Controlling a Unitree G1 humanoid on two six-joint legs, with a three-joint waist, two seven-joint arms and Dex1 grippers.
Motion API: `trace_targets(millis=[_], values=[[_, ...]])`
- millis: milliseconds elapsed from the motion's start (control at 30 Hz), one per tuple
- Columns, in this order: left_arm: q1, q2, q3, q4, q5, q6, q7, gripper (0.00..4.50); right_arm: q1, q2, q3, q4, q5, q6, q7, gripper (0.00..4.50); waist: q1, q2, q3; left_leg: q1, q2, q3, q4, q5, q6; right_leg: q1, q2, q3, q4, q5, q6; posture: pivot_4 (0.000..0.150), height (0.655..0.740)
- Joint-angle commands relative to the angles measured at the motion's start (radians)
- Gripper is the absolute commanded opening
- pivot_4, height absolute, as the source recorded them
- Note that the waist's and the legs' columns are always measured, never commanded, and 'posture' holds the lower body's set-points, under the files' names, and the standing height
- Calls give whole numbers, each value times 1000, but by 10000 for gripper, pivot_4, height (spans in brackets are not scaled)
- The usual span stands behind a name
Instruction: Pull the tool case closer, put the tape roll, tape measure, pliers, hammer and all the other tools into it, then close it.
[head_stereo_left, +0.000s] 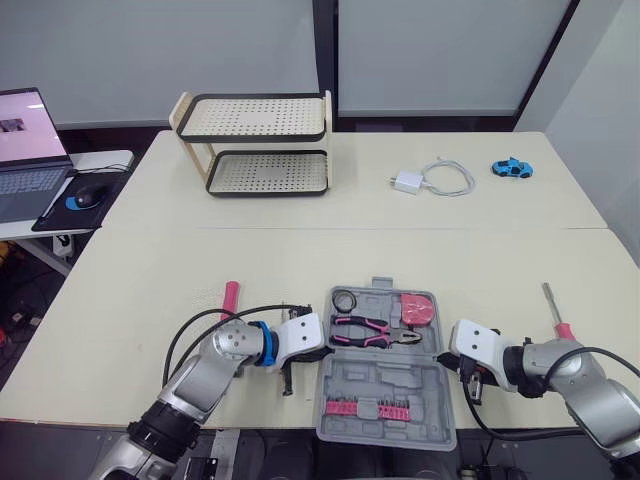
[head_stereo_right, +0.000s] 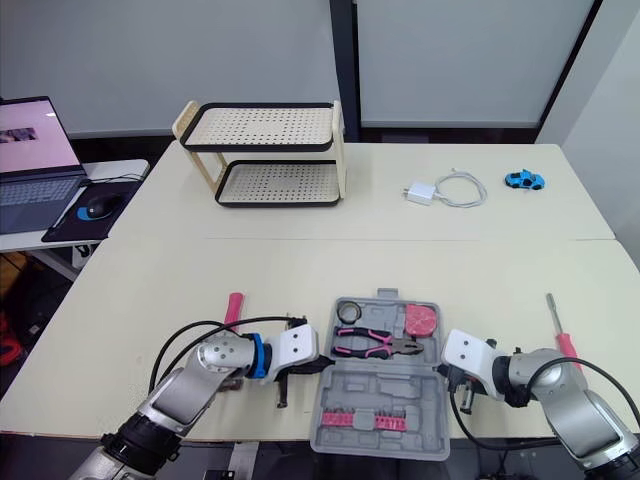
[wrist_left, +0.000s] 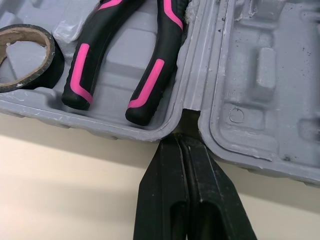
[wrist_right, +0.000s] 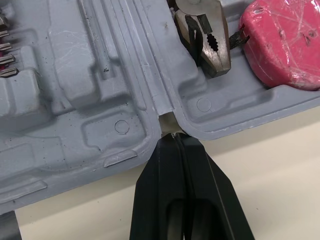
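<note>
- Tool case (head_stereo_left: 385, 385) lies open and flat at the near table edge, between the two arms.
- Tape roll (head_stereo_left: 345, 299), pliers (head_stereo_left: 372, 331) and pink tape measure (head_stereo_left: 417, 310) sit in its far half; a row of bits (head_stereo_left: 365, 407) sits in the near half.
- Left gripper (wrist_left: 181, 140) and right gripper (wrist_right: 173, 136) each have their fingers pressed together, holding nothing, tips at the hinge notches on opposite sides of the case.
- Likely step: positioning the case, with loading partly done.
- A pink-handled tool (head_stereo_left: 231, 297), probably the hammer, and a screwdriver (head_stereo_left: 555, 308) lie outside it.
- Next calls for keeping the fingers shut and shifting the case away from the near edge, fully onto the table.
</note>
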Motion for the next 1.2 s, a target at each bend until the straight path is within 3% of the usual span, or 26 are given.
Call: trace_targets(millis=[33, 1200], values=[[-26, -50, -28, -36, -25, -26, 2, 352, -17, 35, 28, -34, 20, -15, 0, 0, 0, 0, 0, 0, 0, 0, 0, 0, 0, 0, 0, 0, 0, 0, 0, 1500, 7400], [-103, -84, -7, 134, 16, -107, 59, 352, -186, 152, 86, 112, -58, -33, 14, 0, -2, 0, -2, 4, 0, 0, 0, 1, -2, 3, 0, 0, 0, 0, 0, 1500, 7400]])
